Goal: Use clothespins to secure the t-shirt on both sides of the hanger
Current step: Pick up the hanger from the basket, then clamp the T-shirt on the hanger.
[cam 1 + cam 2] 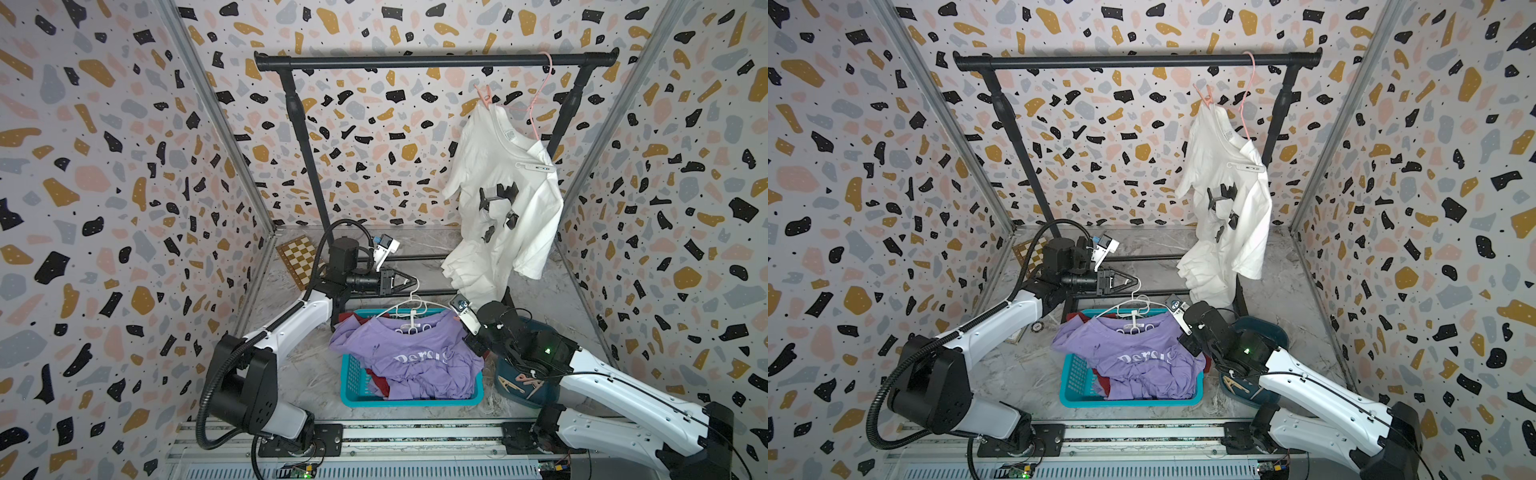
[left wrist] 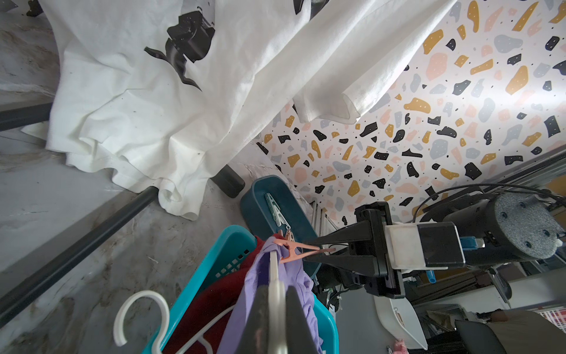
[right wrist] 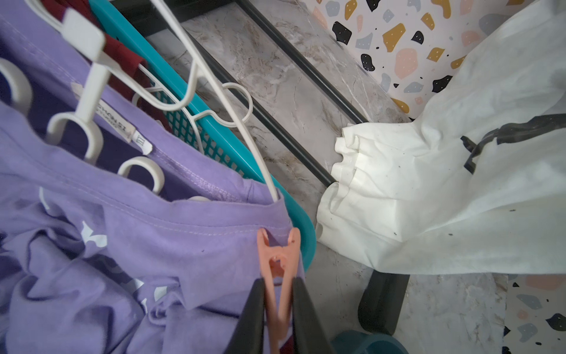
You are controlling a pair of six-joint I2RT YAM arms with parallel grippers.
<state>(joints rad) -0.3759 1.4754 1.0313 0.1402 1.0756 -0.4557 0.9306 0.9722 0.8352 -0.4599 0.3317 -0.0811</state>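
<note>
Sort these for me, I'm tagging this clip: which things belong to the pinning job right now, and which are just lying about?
In the job: purple t-shirt, white hanger held by the left gripper, peach clothespin in the right gripper, blue tray of spare clothespins.
Lying about: chessboard, red garment, teal basket, white t-shirt hanging on the rack.

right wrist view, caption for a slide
Right gripper squeezes a peach plastic clothespin open over the purple t-shirt's shoulder on the white plastic hanger.
</note>
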